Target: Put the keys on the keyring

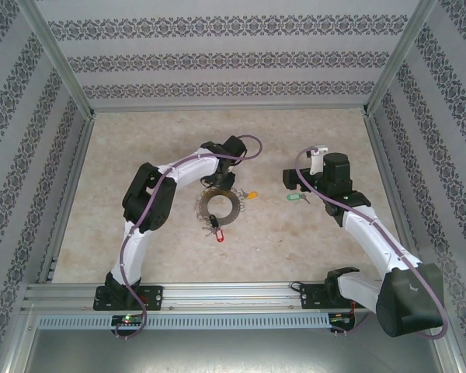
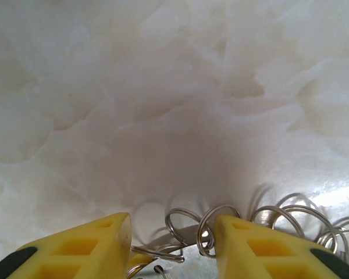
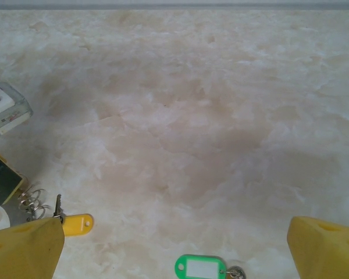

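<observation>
Top view: the desk (image 1: 140, 140) lies bare out to its walled edges. The keyring (image 1: 220, 207) sits mid-desk with the left hand (image 1: 215, 185) at its far rim. The yellow key (image 1: 251, 194) and green key (image 1: 295, 197) lie apart, toward the right hand (image 1: 292, 180).

Left wrist: the left hand is half-closed astride the keyring's loops (image 2: 189, 226); whether it grips, I cannot tell.

Right wrist: the right hand is wide and empty, with the green key between its fingers.

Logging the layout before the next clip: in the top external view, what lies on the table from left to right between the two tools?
keyring → yellow key → green key
</observation>
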Motion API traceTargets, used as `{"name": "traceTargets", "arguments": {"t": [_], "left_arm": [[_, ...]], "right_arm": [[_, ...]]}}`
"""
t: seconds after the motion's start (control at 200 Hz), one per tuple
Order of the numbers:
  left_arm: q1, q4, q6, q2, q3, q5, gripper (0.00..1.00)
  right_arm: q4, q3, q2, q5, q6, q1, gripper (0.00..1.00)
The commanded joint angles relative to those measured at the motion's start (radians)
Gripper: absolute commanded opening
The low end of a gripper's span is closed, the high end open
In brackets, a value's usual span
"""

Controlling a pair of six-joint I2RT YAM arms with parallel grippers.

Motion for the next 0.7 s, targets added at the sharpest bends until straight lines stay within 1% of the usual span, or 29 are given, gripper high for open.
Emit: {"name": "traceTargets", "arguments": {"t": [0.0,0.125,0.255,0.355,0.49,0.694], "left_arm": [[-0.009,-0.059,-0.007,0.001,0.010,-0.033,0.40],[-0.009,-0.063,-0.003,-0.022,-0.006,-0.013,0.40],[-0.008,-0.056,-0.001,-0.075,-0.041,0.023,0.44],[-0.003,-0.059,-0.009,-0.106,-0.054,0.034,0.44],[0.019,-0.031,-0.036,-0.139,-0.080,0.083,0.43],[0.026,-0.037,-0.036,-0.118,-0.070,0.069,0.41]], "right_arm": [[0.005,-0.009,-0.019,0.004,-0.023,-0.009,0.98],[0.007,-0.010,-0.019,0.000,-0.024,-0.011,0.98],[0.008,-0.016,-0.024,-0.003,-0.026,-0.011,0.98],[0.010,-0.017,-0.015,-0.008,-0.024,-0.010,0.98],[0.006,-0.009,0.002,-0.027,-0.018,-0.010,0.98],[0.004,-0.006,0.006,-0.026,-0.014,-0.005,0.98]]}}
